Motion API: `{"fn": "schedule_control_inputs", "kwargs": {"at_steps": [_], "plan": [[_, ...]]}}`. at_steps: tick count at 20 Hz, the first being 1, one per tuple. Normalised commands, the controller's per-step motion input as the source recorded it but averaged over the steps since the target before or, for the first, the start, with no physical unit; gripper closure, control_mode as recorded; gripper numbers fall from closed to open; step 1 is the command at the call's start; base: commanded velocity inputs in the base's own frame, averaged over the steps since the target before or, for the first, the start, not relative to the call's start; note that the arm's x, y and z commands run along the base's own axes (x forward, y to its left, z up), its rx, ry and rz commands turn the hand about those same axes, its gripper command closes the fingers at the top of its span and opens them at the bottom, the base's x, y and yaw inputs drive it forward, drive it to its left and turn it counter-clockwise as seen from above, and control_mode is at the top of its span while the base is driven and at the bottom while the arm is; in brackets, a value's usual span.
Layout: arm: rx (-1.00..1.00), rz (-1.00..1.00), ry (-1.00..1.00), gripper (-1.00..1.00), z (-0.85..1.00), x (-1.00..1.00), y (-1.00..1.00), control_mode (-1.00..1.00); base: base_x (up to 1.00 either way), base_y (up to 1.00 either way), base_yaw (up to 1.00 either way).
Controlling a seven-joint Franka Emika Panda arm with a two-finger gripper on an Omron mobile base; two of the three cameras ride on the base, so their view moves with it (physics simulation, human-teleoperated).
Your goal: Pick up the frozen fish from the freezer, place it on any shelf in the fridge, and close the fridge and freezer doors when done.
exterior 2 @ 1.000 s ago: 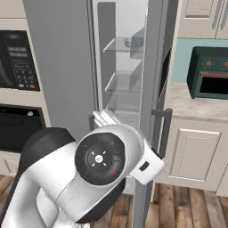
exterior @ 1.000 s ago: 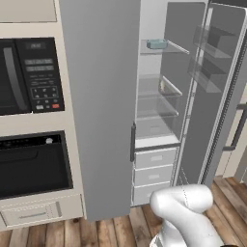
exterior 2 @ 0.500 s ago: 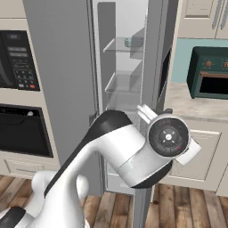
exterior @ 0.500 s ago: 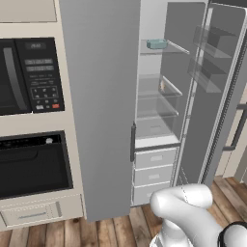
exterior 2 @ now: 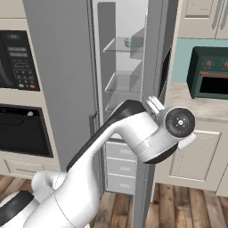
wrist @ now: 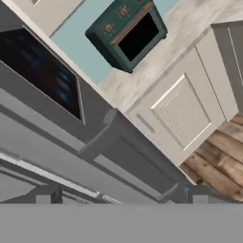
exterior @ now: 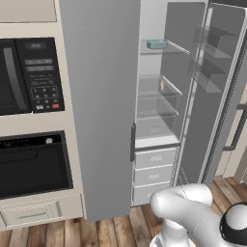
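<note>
The frozen fish (exterior: pixel 157 44), pale teal and flat, lies on the top glass shelf (exterior: pixel 169 48) of the open freezer (exterior: pixel 157 103); it also shows as the frozen fish (exterior 2: pixel 132 42) in the right base view. The freezer door (exterior: pixel 224 96) is swung wide open to the right, bins on its inside. The wider fridge door (exterior: pixel 101 111) to the left looks shut. My gripper (wrist: pixel 121 201) is open with nothing between its fingertips (wrist: pixel 43 199). It faces the outside of the freezer door (wrist: pixel 71 156), near the handle (wrist: pixel 102 137) and dark dispenser recess (wrist: pixel 42 71). My wrist (exterior 2: pixel 178 124) is well below the fish.
A small orange ball (exterior: pixel 162 87) sits on the freezer's second shelf, above grey drawers (exterior: pixel 155 166). The black wall oven (exterior: pixel 31 164) and microwave (exterior: pixel 29 75) stand to the left. To the right a teal toaster oven (exterior 2: pixel 208 73) stands on the counter (exterior 2: pixel 189 100).
The arm has swung to the right and risen, carrying the wrist from low centre to the edge of the open freezer door. The fish and both doors have not moved.
</note>
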Motion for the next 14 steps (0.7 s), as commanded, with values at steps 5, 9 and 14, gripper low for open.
{"fn": "schedule_control_inputs", "kwargs": {"at_steps": [5, 9, 14], "plan": [[0.19, 0.02, -0.01, -1.00, -0.15, 0.66, -0.33, -1.00, 0.00, 0.00, 0.00], [0.14, 0.07, -0.02, -1.00, -0.02, 0.61, -0.11, -1.00, 0.00, 0.00, 0.00], [0.10, 0.24, -0.06, -1.00, -0.07, 0.55, 0.21, -1.00, 0.00, 0.00, 0.00]]}}
